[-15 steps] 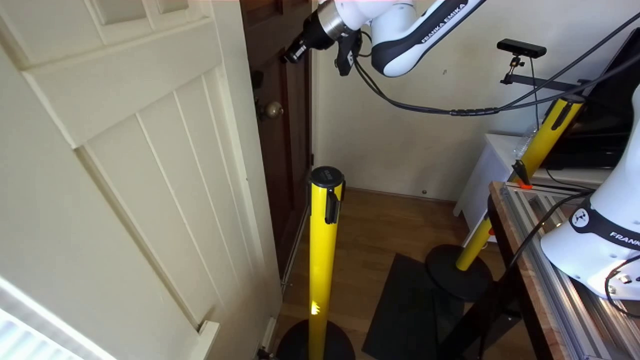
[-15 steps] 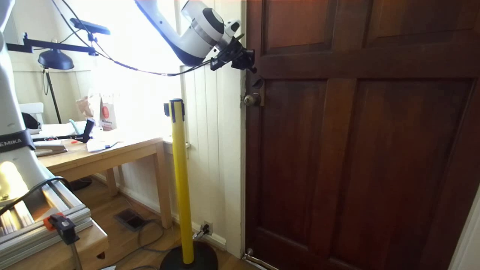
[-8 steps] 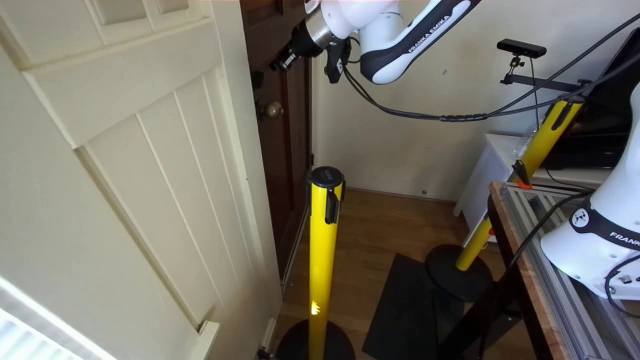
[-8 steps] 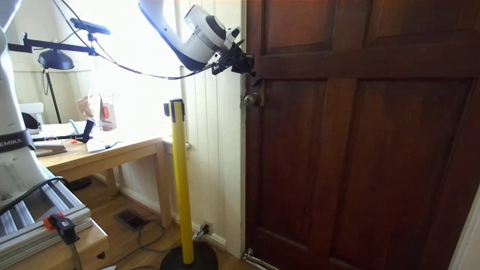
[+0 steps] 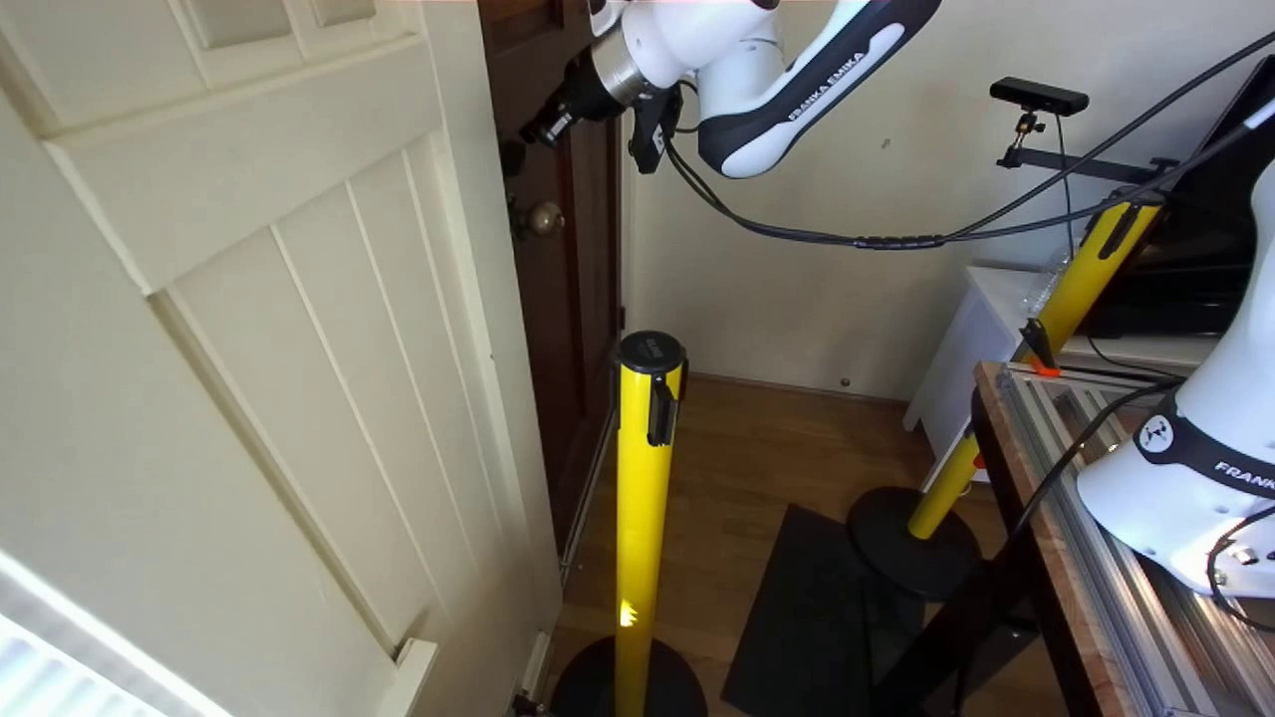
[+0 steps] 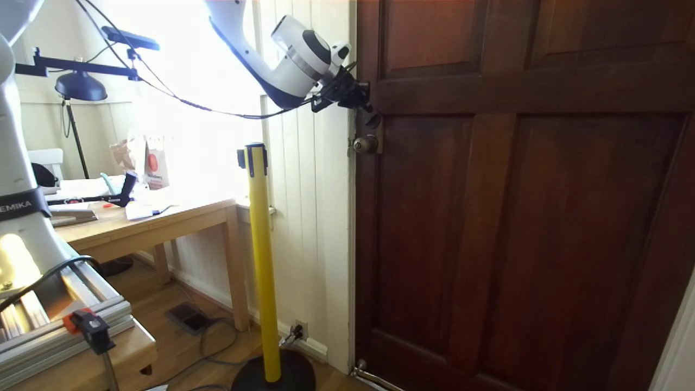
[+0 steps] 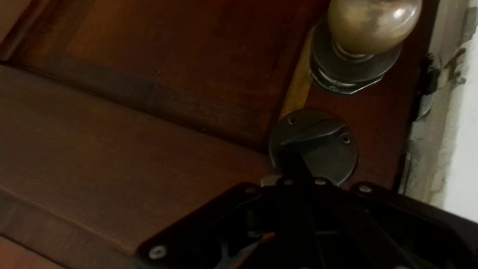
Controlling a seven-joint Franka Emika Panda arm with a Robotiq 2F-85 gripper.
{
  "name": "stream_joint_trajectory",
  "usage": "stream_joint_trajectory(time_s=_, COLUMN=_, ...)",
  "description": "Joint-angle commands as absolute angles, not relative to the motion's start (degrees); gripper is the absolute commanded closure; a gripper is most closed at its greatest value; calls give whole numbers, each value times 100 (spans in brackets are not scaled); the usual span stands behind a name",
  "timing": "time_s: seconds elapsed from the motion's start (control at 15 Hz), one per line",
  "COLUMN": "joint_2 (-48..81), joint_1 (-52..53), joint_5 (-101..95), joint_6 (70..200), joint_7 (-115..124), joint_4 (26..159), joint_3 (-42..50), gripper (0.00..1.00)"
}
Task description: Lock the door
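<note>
The dark brown wooden door stands closed; it also shows in an exterior view and the wrist view. The lock is a round dark plate with a slanted turn piece and screws. It shows above the brass knob in an exterior view. The knob is at the wrist view's top right. My black gripper looks shut, its dark tip overlapping the lock's lower left; I cannot tell whether it touches. In both exterior views the gripper is just above the lock.
A yellow post stands on a black base before the door, also in an exterior view. A cable hangs from the arm. The pale door frame runs beside the lock. A wooden table stands by the window.
The arm has moved toward the door and slightly down, bringing the gripper tip closer to the lock. The door and knob have not moved.
</note>
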State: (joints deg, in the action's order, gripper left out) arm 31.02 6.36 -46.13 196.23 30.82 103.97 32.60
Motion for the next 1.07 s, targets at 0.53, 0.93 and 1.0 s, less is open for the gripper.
stream_joint_trajectory(time_s=0.53, joint_2=3745, joint_1=926, joint_5=-4216, joint_6=19884, joint_7=3084, joint_4=10015, joint_3=3667, gripper=100)
stream_joint_trajectory(time_s=0.93, joint_2=3570, joint_1=741, joint_5=-4462, joint_6=19514, joint_7=3159, joint_4=10262, joint_3=3334, gripper=100)
stream_joint_trajectory(time_s=1.0, joint_2=3552, joint_1=697, joint_5=-4483, joint_6=19477, joint_7=3174, joint_4=10299, joint_3=3265, gripper=100)
